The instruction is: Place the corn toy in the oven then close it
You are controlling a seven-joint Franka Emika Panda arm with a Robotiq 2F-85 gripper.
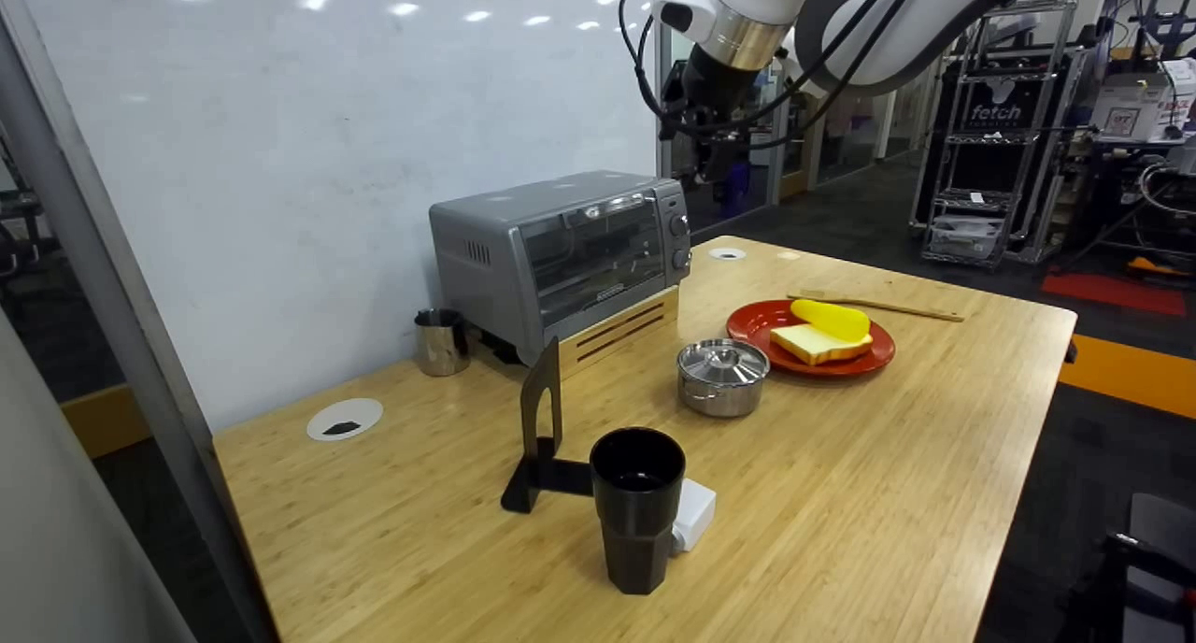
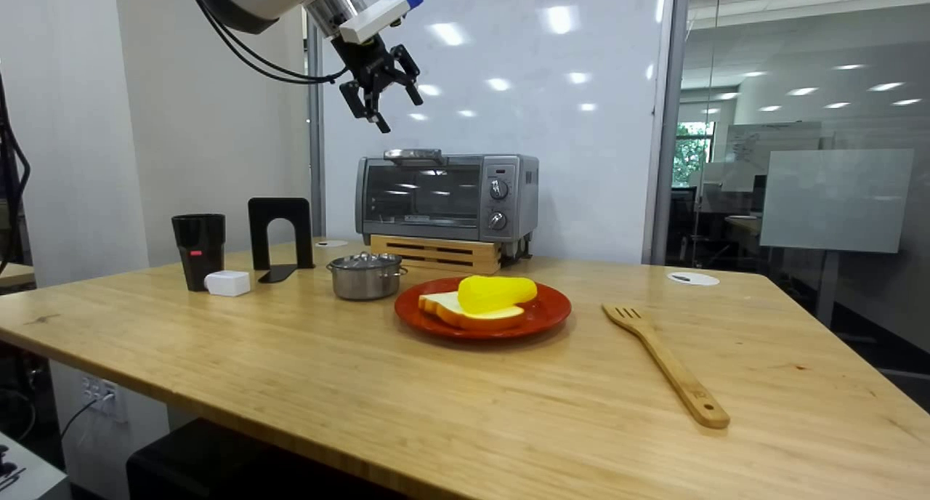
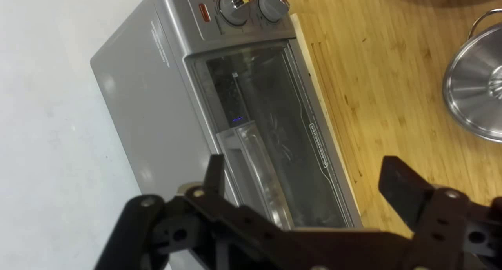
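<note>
The corn toy (image 2: 501, 293) lies on the red plate (image 2: 556, 312), its long axis running nearly sideways in that exterior view — the thicker-looking end to the left. In an exterior view where it rests partly over the bread slice (image 1: 805, 343), the axis slants from upper left to lower right; which end is the tip I cannot tell. The gripper (image 2: 400, 113), spread wide, hangs higher than the oven (image 2: 436, 195), whose door is closed.

white-and-grey arm (image 1: 925, 21), silver band (image 1: 743, 43), black cables (image 2: 312, 81), 2 black fingers (image 3: 406, 191) with round screws (image 3: 452, 194).
</note>
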